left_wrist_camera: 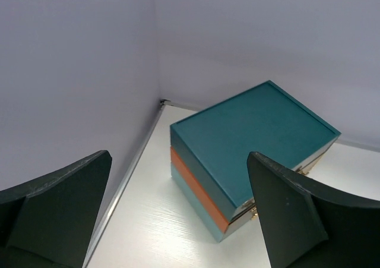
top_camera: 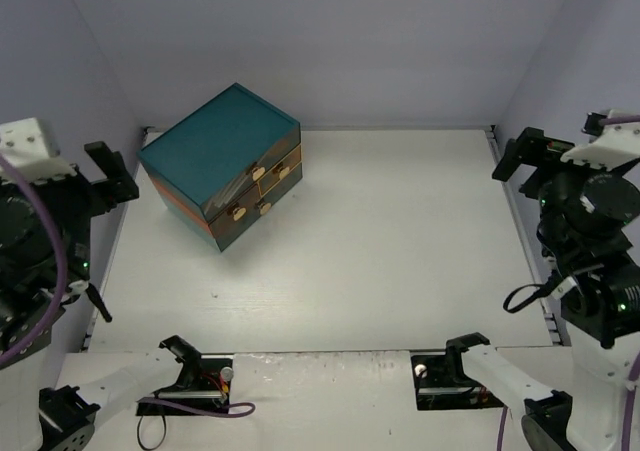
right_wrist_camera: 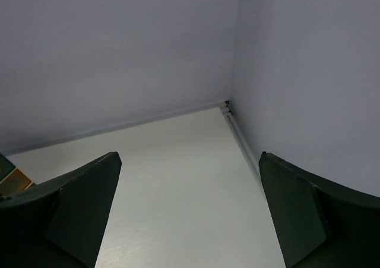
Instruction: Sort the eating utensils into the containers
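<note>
Teal chest [top_camera: 222, 161], drawers [top_camera: 262, 187] shut, no cutlery in view.
Likely light and rigid; pull by a small gold knob [top_camera: 258, 173]. Spread and empty: left gripper [left_wrist_camera: 179, 161], right gripper [right_wrist_camera: 190, 158].

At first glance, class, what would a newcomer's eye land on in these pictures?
The teal chest with gold knobs stands out, set at an angle on the far left of the white table. The left claw and right claw hang open at either side, holding nothing.
</note>
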Robot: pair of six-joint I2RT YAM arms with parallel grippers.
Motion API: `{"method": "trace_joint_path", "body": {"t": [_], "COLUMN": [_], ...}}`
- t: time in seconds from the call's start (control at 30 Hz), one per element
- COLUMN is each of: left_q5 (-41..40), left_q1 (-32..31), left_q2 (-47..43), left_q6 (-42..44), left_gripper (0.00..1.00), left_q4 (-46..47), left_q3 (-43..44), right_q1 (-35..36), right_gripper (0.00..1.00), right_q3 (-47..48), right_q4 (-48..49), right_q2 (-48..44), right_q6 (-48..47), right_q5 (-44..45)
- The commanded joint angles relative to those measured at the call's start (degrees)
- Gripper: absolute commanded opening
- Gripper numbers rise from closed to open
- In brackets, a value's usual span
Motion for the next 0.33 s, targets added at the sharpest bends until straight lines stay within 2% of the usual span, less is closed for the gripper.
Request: {"method": "trace_joint_path", "body": {"t": [0.0,0.3], "left_q5": [-5.5,-7.7], "left_q1": [0.2,0.2], "left_q2": [-0.9,-4.2], "left_q6": [2.1,-0.1], "left_gripper": [0.97,0.97], "left_q4": [-3.1,-8.2], "left_q3": [0.7,-0.7], "right_q1": [1.1,2.5], "right_gripper": [1.00,1.00], "right_q3": [1.8,-0.1], "right_q4": [3.9,5.2], "right_q2": [-0.4,-1.5], "right_q6": [-4.7,-4.9], "right_q5": [6.0,5.8]}}
